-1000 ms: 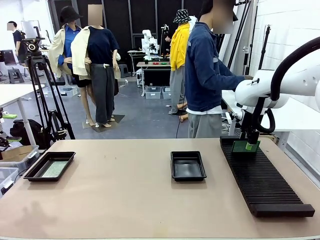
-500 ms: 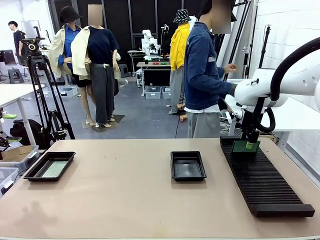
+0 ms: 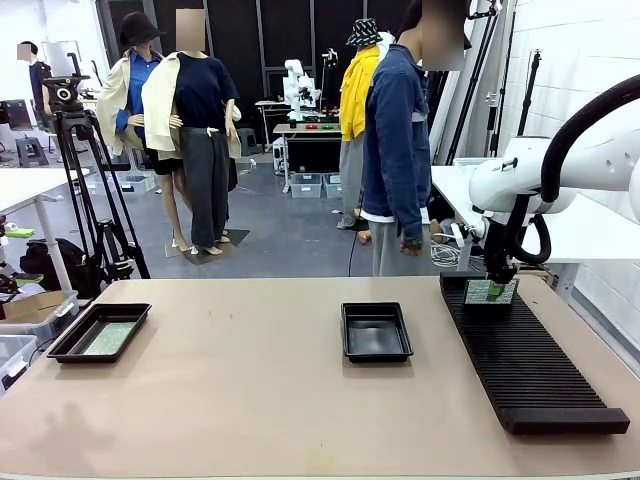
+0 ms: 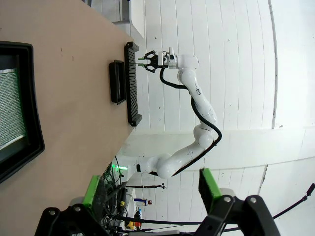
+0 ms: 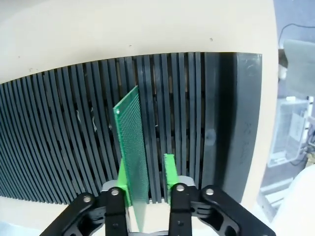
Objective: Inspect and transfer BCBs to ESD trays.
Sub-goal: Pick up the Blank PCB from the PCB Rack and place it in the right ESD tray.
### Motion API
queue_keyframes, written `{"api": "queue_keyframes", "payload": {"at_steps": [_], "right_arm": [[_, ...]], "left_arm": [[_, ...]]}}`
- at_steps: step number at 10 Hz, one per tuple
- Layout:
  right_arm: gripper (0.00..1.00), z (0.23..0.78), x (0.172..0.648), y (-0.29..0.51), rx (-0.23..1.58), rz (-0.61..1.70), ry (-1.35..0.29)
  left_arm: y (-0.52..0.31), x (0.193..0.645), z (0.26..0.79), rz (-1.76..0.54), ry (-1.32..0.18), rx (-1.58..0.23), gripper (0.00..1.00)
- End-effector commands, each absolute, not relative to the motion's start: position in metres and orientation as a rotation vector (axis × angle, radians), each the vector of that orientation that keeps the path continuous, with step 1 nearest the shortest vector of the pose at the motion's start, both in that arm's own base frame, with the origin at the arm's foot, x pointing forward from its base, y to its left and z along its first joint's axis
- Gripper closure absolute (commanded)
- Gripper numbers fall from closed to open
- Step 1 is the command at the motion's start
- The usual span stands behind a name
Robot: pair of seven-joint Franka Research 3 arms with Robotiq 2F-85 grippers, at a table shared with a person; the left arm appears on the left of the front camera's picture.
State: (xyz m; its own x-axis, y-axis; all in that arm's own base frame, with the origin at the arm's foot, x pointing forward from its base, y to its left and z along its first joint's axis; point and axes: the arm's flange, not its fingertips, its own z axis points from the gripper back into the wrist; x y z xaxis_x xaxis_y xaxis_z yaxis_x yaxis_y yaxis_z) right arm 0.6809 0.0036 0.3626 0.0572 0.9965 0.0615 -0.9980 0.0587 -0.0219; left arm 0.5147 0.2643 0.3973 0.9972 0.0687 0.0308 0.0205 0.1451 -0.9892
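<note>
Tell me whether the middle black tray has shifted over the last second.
No. The middle ESD tray lies where it lay before, with the same gap to the slotted rack on its right.

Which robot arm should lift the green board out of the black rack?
Right. The right gripper straddles the board standing in the rack; the left gripper hangs open, far off by a tray.

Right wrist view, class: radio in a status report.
Left fingers open. Right fingers straddle the BCB standing on edge in the slotted rack, gap on one side. Nothing in the way.
</note>
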Motion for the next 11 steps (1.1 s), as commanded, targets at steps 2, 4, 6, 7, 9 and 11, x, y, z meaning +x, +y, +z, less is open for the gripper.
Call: {"api": "queue_keyframes", "payload": {"at_steps": [2, 4, 6, 7, 9, 11], "right_arm": [[1.00, 0.365, 0.686, 0.007, 0.003, 1.504, -0.035], [1.00, 0.365, 0.688, 0.007, 0.009, 1.505, -0.026], [1.00, 0.366, 0.690, 0.007, 0.016, 1.498, -0.016], [1.00, 0.367, 0.690, 0.006, 0.018, 1.496, -0.014], [1.00, 0.367, 0.690, 0.007, 0.025, 1.490, -0.007], [1.00, 0.381, 0.687, 0.006, 0.062, 1.479, -0.010]], "left_arm": [[0.265, 0.512, 0.398, 0.022, -0.064, -1.413, 0.00], [0.265, 0.512, 0.398, 0.022, -0.064, -1.413, 0.00], [0.265, 0.512, 0.398, 0.022, -0.064, -1.413, 0.00], [0.265, 0.512, 0.398, 0.022, -0.064, -1.413, 0.00], [0.265, 0.512, 0.398, 0.022, -0.064, -1.413, 0.00], [0.265, 0.512, 0.398, 0.022, -0.064, -1.413, 0.00]]}}
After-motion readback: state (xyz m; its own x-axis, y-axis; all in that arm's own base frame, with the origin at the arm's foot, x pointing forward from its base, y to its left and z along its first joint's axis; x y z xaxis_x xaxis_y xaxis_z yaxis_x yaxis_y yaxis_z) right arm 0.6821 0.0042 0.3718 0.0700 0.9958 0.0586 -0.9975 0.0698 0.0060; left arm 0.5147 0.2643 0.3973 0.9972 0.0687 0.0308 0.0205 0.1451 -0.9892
